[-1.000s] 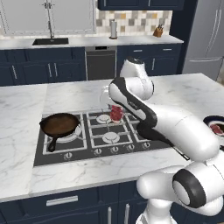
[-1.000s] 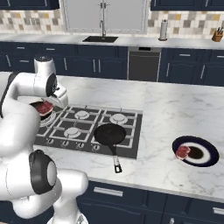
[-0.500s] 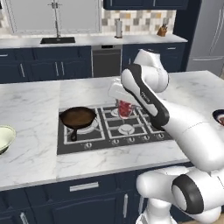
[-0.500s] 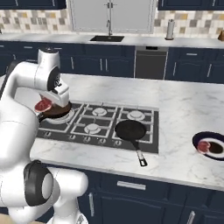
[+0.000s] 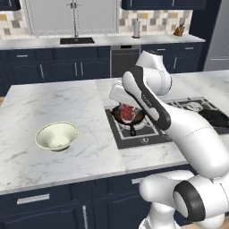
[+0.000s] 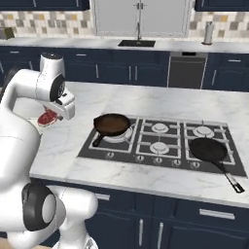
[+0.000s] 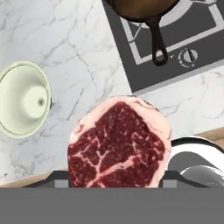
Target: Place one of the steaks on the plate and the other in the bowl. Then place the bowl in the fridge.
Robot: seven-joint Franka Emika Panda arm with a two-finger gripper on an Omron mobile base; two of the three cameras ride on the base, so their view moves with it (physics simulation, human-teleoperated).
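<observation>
The tool (image 5: 128, 112) grips a steak (image 5: 129, 112) in the air above the counter (image 5: 62, 100), right of the bowl (image 5: 57, 136), near a skillet (image 6: 112, 124).

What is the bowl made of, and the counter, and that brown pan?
The bowl looks like glazed ceramic: cream, smooth, with a soft sheen. The counter looks like polished marble: white with grey veins. The brown pan looks like dark metal, maybe cast iron, with a matte finish and a black handle. All are rendered, so these are only guesses from the look.
</observation>
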